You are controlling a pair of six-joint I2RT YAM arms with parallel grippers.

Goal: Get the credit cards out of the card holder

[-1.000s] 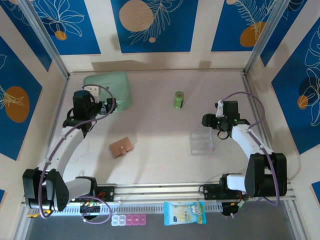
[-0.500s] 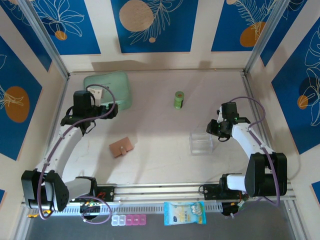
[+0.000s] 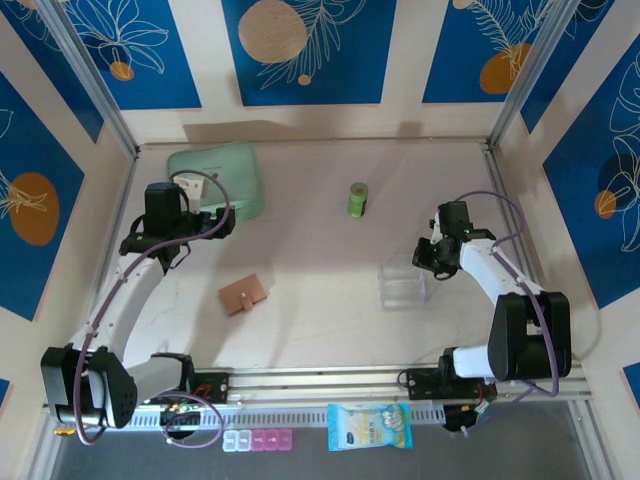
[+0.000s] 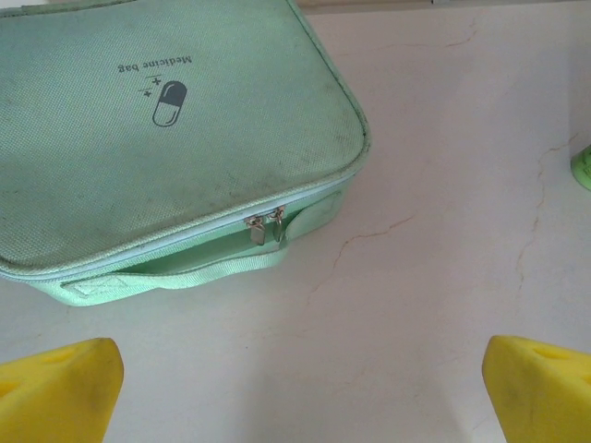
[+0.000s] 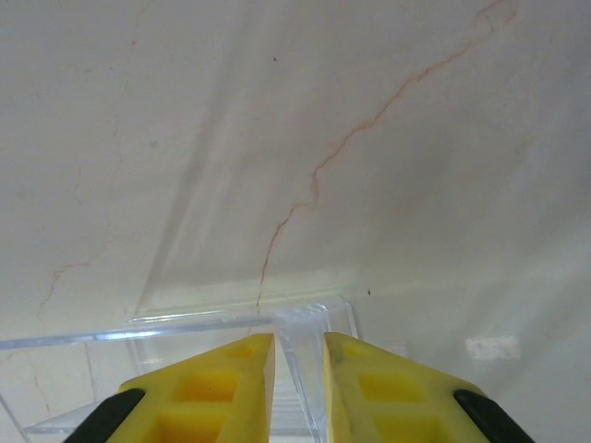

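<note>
The card holder (image 3: pixel 244 294) is a small tan-pink wallet lying folded shut on the table, left of centre. No credit cards show; they are hidden or out of view. My left gripper (image 3: pixel 226 218) hovers beside the mint-green zip case, well behind the wallet. In its wrist view the left gripper (image 4: pixel 305 392) is open, with bare table between its widely spread yellow fingertips (image 4: pixel 65 388). My right gripper (image 3: pixel 426 258) is at the far right rim of the clear plastic box (image 3: pixel 403 285). The right gripper (image 5: pixel 298 349) has its fingers close together with the box's clear wall (image 5: pixel 309 323) between them.
The mint-green zip case (image 4: pixel 157 138) lies at the back left, its zip pulls facing my left gripper. A green cylinder (image 3: pixel 357 199) stands at the back centre. Off the table's front edge lie a snack packet (image 3: pixel 369 427) and a pill organiser (image 3: pixel 258 439).
My right gripper has come down and towards the clear box, ending astride its wall. The left gripper shifted only slightly beside the green case. The wallet has not moved.
</note>
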